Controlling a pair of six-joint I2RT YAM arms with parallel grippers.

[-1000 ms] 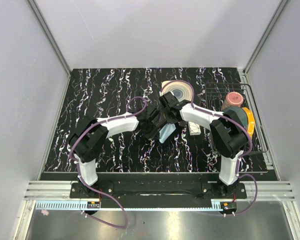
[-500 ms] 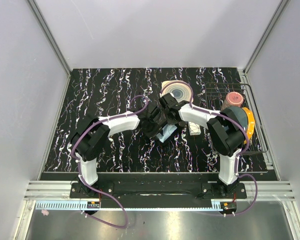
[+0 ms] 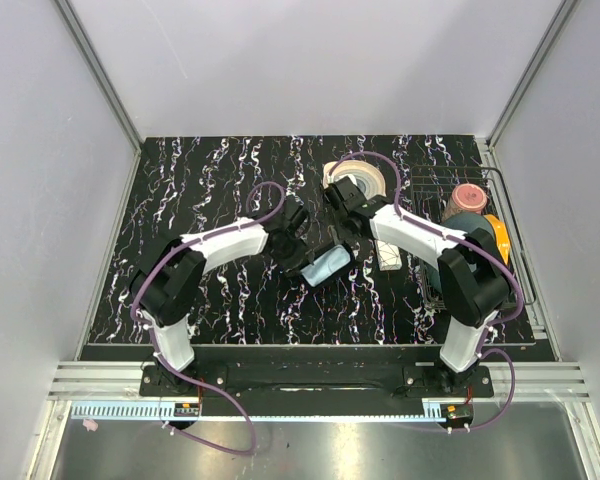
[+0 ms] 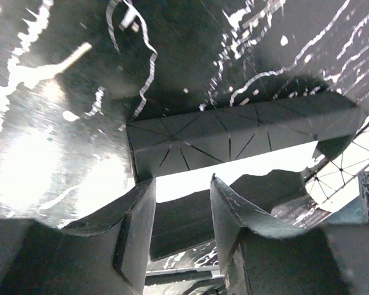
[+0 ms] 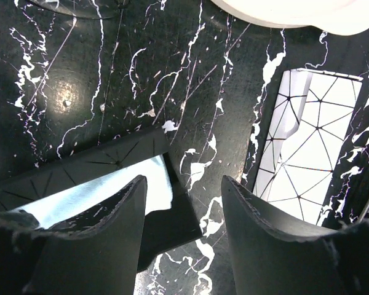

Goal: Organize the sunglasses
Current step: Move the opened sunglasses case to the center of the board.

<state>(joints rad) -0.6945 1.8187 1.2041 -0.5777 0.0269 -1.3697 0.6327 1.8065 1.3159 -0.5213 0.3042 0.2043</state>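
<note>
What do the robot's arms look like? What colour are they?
The left arm and right arm are black with white shells. A purple cable loops along each. The left tool and right tool each have two chunky dark fingers.

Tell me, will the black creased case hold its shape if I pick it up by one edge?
Probably not rigidly: the black case shows fold lines across its panels, so it may flex or collapse there. Its sides are flat, so rolling seems unlikely.
</note>
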